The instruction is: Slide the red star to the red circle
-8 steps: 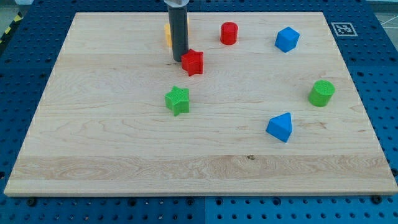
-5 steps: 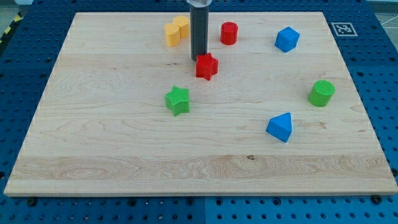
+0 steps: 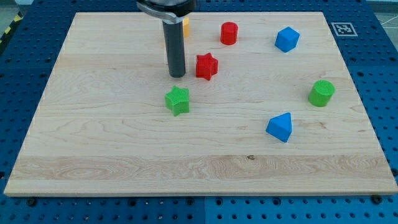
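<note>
While my tip (image 3: 177,75) rests on the worktop (image 3: 112,143), the red star (image 3: 206,66) sits just to its right in the view, a small gap between them. No gripper is fitted, only the rod, holding nothing. Up and right of the tip, beyond the star, stands the red circle (image 3: 229,33). A green star (image 3: 178,100) lies just below the tip; a yellow block (image 3: 185,25) peeks from behind the rod.

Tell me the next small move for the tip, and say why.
Probably slide my tip a little toward the view's bottom and right, to get under the red star, then push up and right. My tip now stands just left of the star, apart from it, while the red circle lies toward the view's top right of the star. A push from here would likely send it straight right, missing the circle.
</note>
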Robot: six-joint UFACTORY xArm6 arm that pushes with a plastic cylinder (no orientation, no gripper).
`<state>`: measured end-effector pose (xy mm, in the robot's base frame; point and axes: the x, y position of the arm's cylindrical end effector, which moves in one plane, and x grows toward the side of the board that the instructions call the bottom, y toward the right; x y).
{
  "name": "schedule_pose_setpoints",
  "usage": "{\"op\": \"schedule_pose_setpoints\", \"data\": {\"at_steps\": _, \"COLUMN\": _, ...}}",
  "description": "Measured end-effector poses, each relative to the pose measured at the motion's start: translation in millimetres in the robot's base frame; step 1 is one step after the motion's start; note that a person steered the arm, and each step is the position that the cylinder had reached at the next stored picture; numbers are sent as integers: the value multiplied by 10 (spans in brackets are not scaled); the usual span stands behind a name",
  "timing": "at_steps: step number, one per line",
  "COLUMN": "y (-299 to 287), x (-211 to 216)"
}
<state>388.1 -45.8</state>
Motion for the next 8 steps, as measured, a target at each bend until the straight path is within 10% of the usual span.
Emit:
{"op": "schedule_pose_setpoints", "data": {"at_steps": 5, "y": 593, "x": 189}}
{"op": "schedule_pose_setpoints", "data": {"at_steps": 8, "y": 1118, "x": -899}}
